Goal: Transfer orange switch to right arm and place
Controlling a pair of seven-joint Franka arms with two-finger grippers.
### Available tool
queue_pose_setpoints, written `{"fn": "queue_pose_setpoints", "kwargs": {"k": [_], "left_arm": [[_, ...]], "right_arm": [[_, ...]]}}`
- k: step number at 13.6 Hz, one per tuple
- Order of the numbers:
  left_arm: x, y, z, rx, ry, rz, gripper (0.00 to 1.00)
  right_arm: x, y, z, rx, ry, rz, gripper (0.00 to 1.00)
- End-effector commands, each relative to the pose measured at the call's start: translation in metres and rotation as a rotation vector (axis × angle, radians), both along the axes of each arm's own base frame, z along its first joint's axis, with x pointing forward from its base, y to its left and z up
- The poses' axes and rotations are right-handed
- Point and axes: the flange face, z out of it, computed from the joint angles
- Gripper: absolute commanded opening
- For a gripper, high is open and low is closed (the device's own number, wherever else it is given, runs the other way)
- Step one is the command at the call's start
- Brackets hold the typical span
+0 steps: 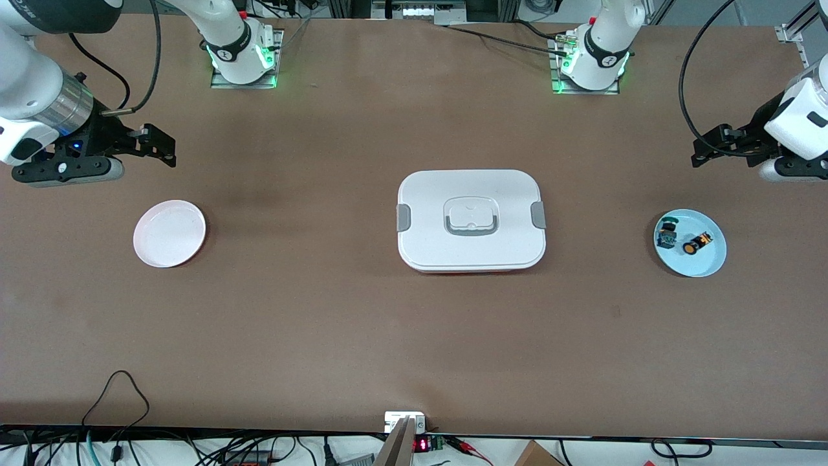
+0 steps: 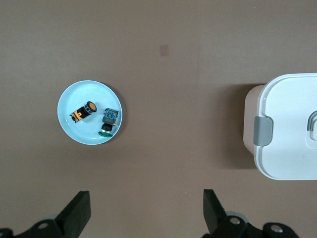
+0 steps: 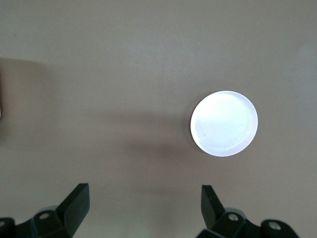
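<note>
Orange switch (image 1: 697, 243) is lying on its side on the pale blue plate (image 1: 705, 264) toward the left arm's end of the table, just beside a second small part w/ a green-blue cap (image 1: 666, 234), the two apart. Front view: both arms are waiting high and wide, neither over a plate. Left gripper (image 1: 728, 147) is hanging over bare table farther from the cam than the blue plate, fingers spread, nothing in them; right gripper (image 1: 152, 147) is doing likewise farther than the white plate (image 1: 169, 233), also spread and empty. White lidded box (image 1: 471, 220) is sitting mid-table btwn the plates. Left wrist view: switch (image 2: 83, 112) is showing a black blocky body w/ round orange cap, green-capped part (image 2: 109, 122) near it, both inside the blue plate (image 2: 74, 96); fingertips (image 2: 79, 210) are standing wide apart. Probably very light, rigid, hard plastic, a bit slick, prone to rolling on the cap; I'd be pinching across the flat black body, leaving the cap end free for the handover. Right wrist view: white plate (image 3: 224, 123) is lying bare, fingertips (image 3: 78, 203) wide apart. Count: 1 orange switch, 1 green-capped part, 2 plates, 1 box, 2 grippers.
</note>
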Motion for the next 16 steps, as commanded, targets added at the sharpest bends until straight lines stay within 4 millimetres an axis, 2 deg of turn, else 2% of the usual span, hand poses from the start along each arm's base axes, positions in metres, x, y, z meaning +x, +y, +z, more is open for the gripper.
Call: {"fn": "queue_pose_setpoints", "kwargs": {"k": [1, 16], "left_arm": [[0.0028, 0.001, 0.0061, -0.014, 0.006, -0.004, 1.0], [-0.0016, 0.0039, 0.0031, -0.009, 0.044, 0.011, 1.0]], "right_arm": [[-0.0023, 0.0022, 0.0081, -0.002, -0.013, -0.001, 1.0], [-0.0033, 0.002, 0.0084, -0.002, -0.008, -0.001, 1.0]]}}
